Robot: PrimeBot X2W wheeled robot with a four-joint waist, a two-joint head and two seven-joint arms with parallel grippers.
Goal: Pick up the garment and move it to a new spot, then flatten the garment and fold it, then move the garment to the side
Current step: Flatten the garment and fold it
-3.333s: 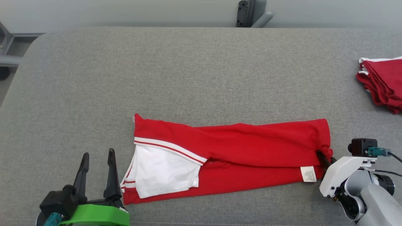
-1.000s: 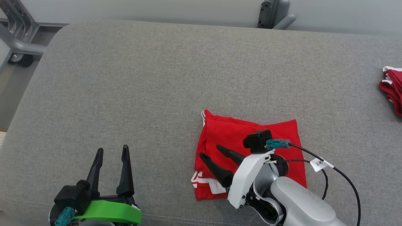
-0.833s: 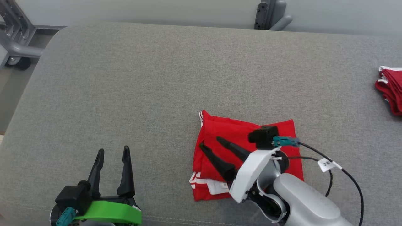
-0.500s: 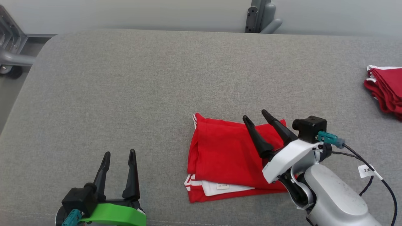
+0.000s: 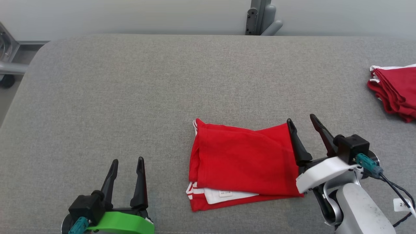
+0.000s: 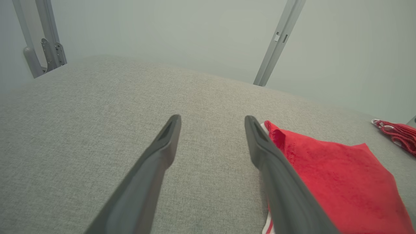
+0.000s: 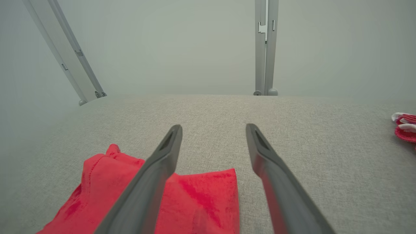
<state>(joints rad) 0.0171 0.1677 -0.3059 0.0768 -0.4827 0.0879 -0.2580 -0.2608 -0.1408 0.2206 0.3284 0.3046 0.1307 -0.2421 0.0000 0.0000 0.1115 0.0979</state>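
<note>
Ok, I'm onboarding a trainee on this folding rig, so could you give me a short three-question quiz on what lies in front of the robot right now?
1. True or false: the right gripper stands open at the folded red garment's right edge, gripping nothing.
2. The stack of red clothes lies: A) at the grey surface's right end; B) on the floor; C) atop the folded garment.
3. Fill the gap: the left gripper's jaws stand ____.
Key: 1 true; 2 A; 3 open.

A grey fabric-covered table (image 5: 130, 81) stands before a pale wall (image 5: 130, 16), a metal post (image 5: 259, 14) behind its far edge.
</note>
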